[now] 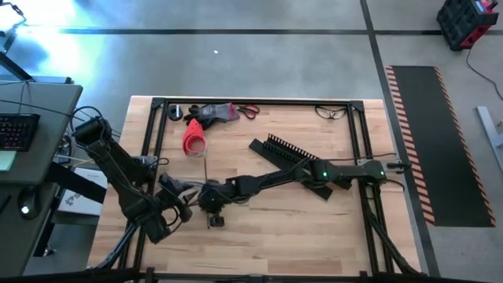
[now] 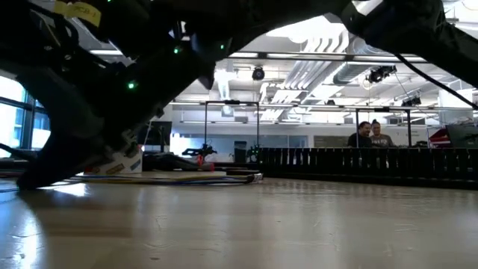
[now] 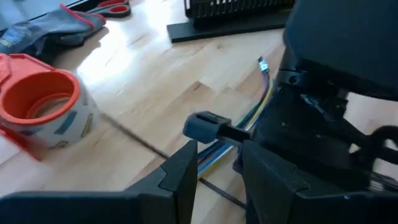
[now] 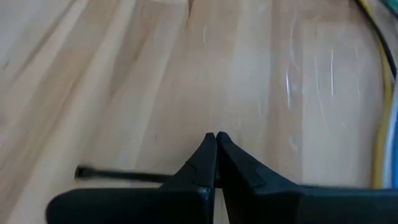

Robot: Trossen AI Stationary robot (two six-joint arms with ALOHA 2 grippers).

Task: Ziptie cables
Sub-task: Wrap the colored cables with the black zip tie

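Observation:
The cables [image 3: 264,93] are a thin bunch of blue, yellow and dark wires lying on the wooden table; they also show in the right wrist view [image 4: 387,93]. A black zip tie sits at the bunch. My left gripper [image 3: 219,171] is at the table's near-left middle [image 1: 182,194], with the bunch running below its fingers. My right gripper [image 4: 216,140] has reached across from the right [image 1: 211,200] and is shut on the tie's thin black strap [image 4: 118,176]. My left gripper is part open above the cables. The bunch lies low along the table, its free end [image 3: 262,64] pointing away. My right gripper's body hides part of the bunch. My right gripper is shut on the zip tie's black strap [image 4: 155,178], pinched between its two fingers. The fingers point down at the table and lie across the strap. The strap runs level just above the wood, and its free end sticks out to one side [image 4: 81,172].
An orange tape roll [image 1: 194,140] lies beyond the grippers, with a grey cloth [image 1: 216,112] and red scissors [image 1: 247,112] at the far edge. The black comb-toothed channel [image 1: 295,152] and a flat black bar [image 1: 318,190] lie under the right arm. People [image 2: 371,134] are far behind.

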